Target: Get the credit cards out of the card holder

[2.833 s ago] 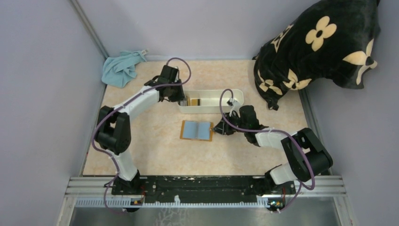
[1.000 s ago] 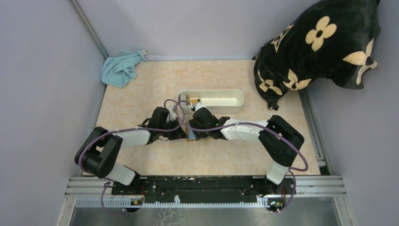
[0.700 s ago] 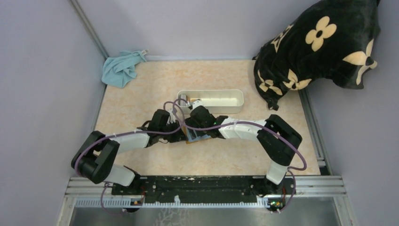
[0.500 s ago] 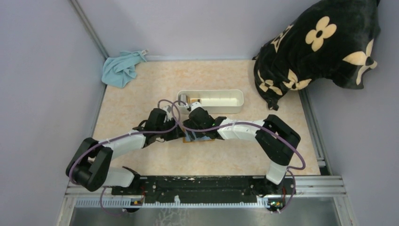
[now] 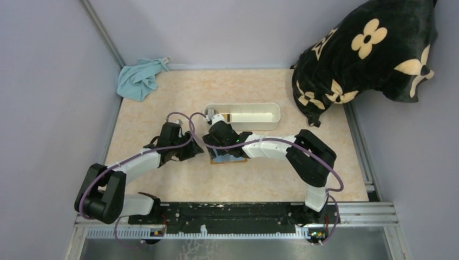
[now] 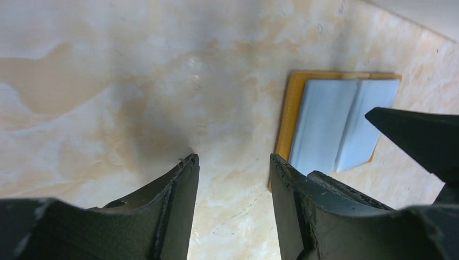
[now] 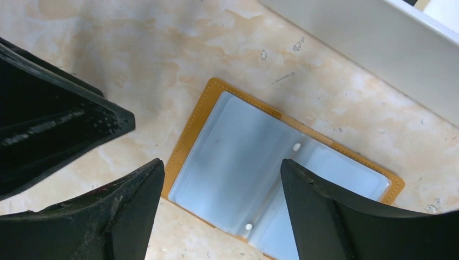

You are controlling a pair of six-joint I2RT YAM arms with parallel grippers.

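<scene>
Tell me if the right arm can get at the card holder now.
Probably yes: the right gripper hangs open above the open card holder, nothing between them; the left gripper stands beside its edge.

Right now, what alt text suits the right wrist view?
The open orange-brown card holder lies flat on the marbled table, blue-grey sleeves up, below the open right gripper. The left gripper's finger juts in at left; the white tray crosses the upper right.

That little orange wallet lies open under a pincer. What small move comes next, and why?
Probably the right pincer lowers onto the open card holder: its jaws stand wide directly above it, while the left pincer is open beside the holder's edge.
</scene>
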